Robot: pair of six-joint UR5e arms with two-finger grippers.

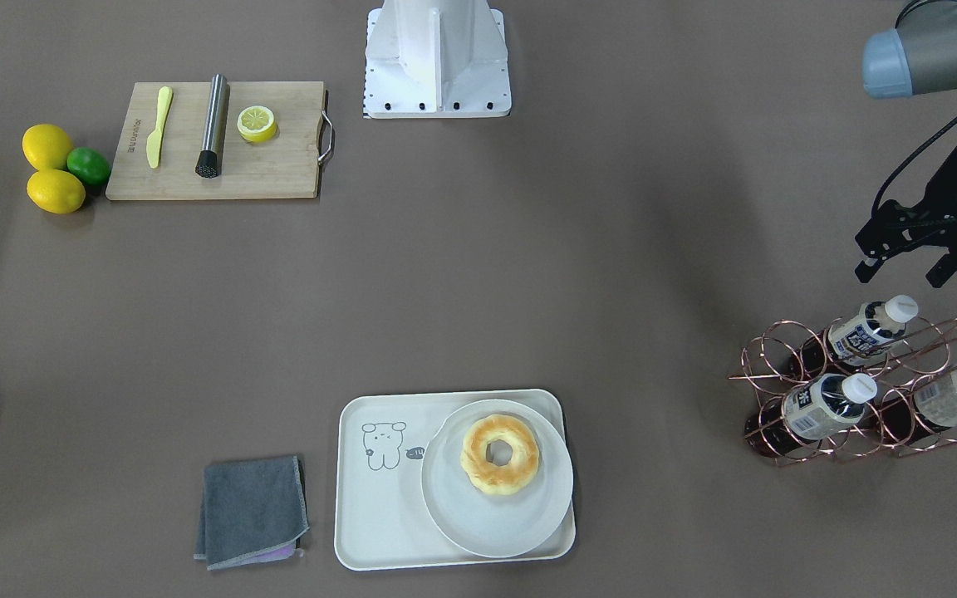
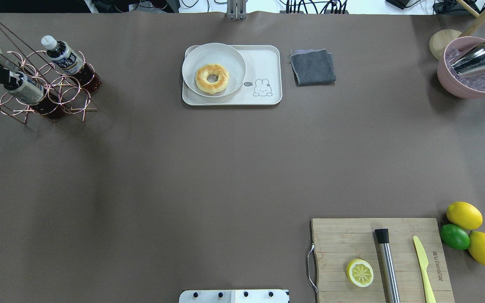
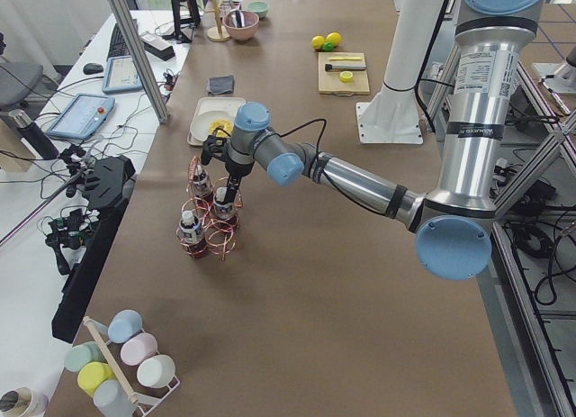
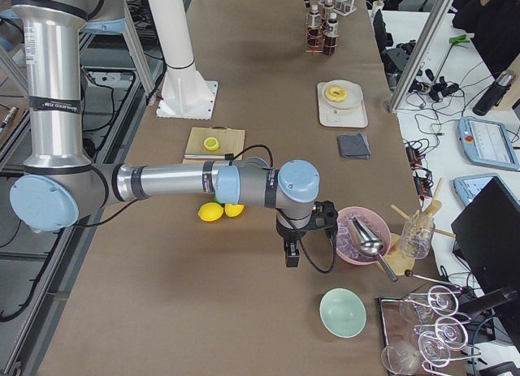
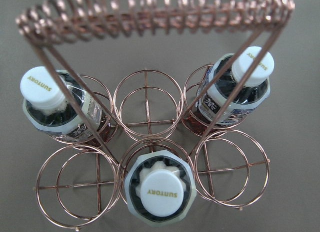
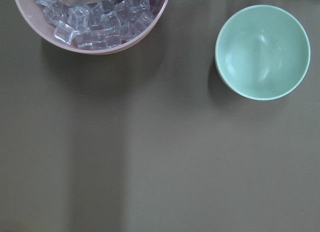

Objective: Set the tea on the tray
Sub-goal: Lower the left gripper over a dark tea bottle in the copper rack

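Black left tool (image 1: 899, 276) above racked tea (image 5: 159, 192)

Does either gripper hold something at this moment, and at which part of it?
The left gripper holds nothing; it hangs open above the tea bottles. The right gripper holds nothing either.

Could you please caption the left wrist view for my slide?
Three white-capped tea bottles standing in a copper wire rack.

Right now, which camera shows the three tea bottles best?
The left wrist camera: it looks straight down on all three tea bottles, large and close. Front-facing shows all three small at its edge; overhead shows two clearly; side views show them tiny; right wrist, none.
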